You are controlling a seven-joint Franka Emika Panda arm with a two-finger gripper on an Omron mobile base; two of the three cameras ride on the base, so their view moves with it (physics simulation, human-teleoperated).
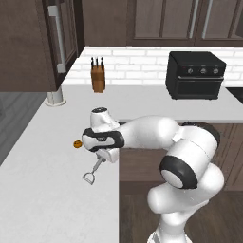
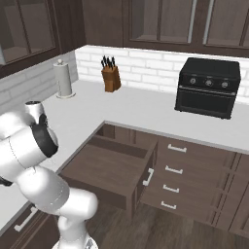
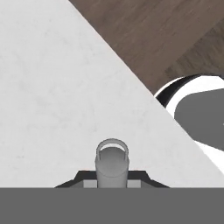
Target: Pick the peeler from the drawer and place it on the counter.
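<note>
- The gripper is clamped on the peeler by its handle, head pointing down over the counter near its edge.
- In the hand view the peeler sticks out between the fingertips, above the white slab.
- A small orange object lies on the counter just beside the wrist.
- The drawer stands open.
- Farther back: a knife block, a paper towel roll and a black oven.

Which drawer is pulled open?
The top drawer nearest the corner of the counter sticks out wide open, with nothing visible inside. The drawers to its right stay shut, with handles flush.
</note>
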